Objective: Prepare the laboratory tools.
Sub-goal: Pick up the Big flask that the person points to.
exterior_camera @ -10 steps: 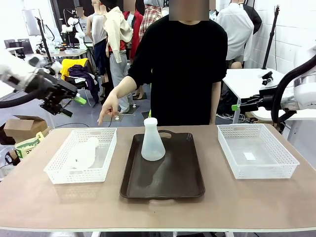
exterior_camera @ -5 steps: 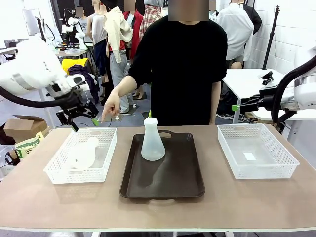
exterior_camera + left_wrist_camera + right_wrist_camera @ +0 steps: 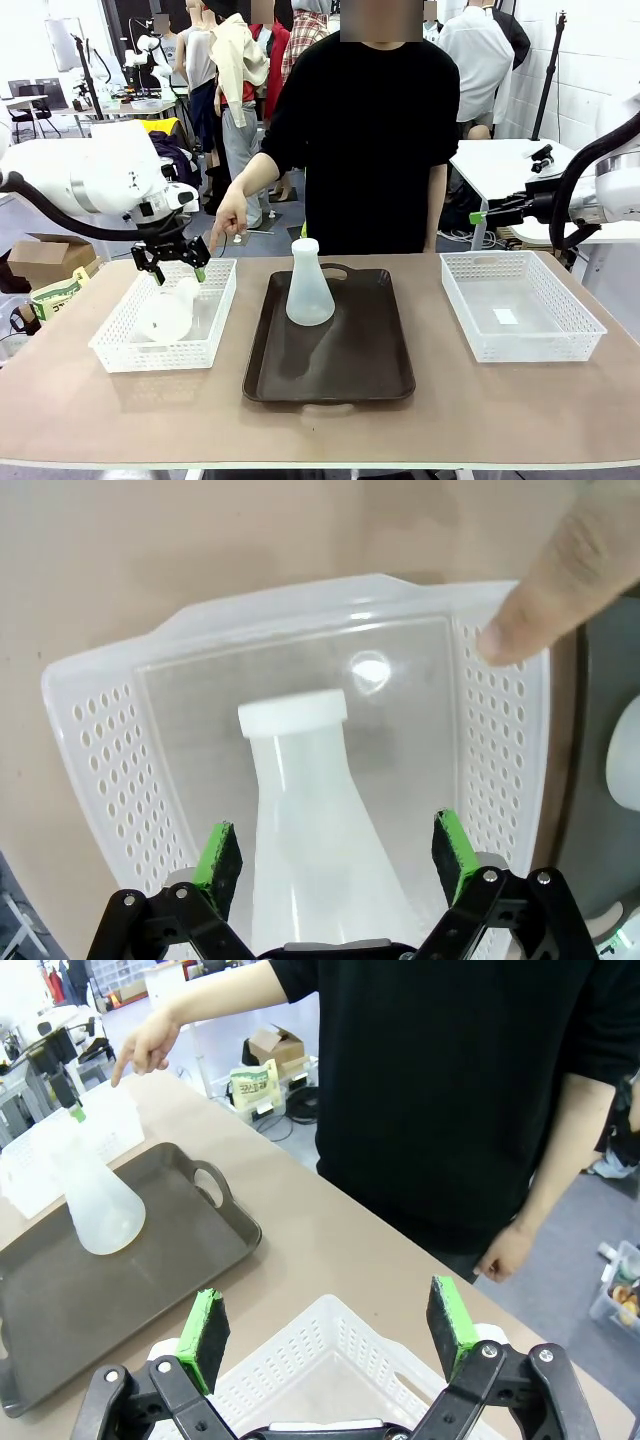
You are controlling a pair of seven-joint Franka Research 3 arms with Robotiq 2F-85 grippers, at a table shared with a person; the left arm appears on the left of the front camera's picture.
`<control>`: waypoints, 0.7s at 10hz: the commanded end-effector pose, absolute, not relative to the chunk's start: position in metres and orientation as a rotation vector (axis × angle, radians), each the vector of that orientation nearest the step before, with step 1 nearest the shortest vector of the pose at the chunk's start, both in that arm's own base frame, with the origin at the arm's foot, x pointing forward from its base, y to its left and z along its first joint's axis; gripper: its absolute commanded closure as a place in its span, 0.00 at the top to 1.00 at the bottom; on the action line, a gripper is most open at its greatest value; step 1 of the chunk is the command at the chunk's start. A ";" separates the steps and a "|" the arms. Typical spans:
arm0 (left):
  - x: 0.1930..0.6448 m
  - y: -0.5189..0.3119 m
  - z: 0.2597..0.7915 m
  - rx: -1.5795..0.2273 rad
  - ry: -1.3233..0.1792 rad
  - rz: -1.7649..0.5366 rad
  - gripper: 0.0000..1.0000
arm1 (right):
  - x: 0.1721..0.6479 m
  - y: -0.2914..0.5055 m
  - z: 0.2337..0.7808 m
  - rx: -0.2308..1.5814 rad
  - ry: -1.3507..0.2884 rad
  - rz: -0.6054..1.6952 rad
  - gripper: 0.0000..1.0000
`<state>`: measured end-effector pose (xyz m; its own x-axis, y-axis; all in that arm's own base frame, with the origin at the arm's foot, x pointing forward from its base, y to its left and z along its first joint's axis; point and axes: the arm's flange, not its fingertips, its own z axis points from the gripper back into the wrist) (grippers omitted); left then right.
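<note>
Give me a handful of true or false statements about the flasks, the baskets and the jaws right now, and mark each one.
1. One flask stands upright on the dark tray. True.
2. The other flask stands upright in the left basket. False: it lies on its side there.
3. The left jaws are shut on the other flask. False: they stand open over it.
4. The person's hand points a finger toward the left basket. True.
5. The right basket holds a flask. False: there is no flask in it.
</note>
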<state>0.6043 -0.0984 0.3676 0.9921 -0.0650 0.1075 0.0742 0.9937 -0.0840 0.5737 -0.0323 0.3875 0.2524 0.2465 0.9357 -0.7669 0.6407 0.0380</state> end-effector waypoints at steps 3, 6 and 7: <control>0.623 -0.095 0.348 -0.038 -0.160 -0.065 1.00 | 0.573 -0.032 0.387 0.545 -1.105 0.738 1.00; 0.633 -0.093 0.336 0.004 -0.148 -0.053 1.00 | 0.573 -0.032 0.387 0.545 -1.105 0.738 1.00; 0.635 -0.094 0.335 -0.008 -0.137 -0.055 1.00 | 0.573 -0.032 0.387 0.545 -1.105 0.738 1.00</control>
<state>0.6276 -0.0868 0.3317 0.9869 -0.0791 0.1406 0.0839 0.9961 -0.0282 0.5737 -0.0323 0.3875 0.2524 0.2465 0.9357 -0.7669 0.6407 0.0381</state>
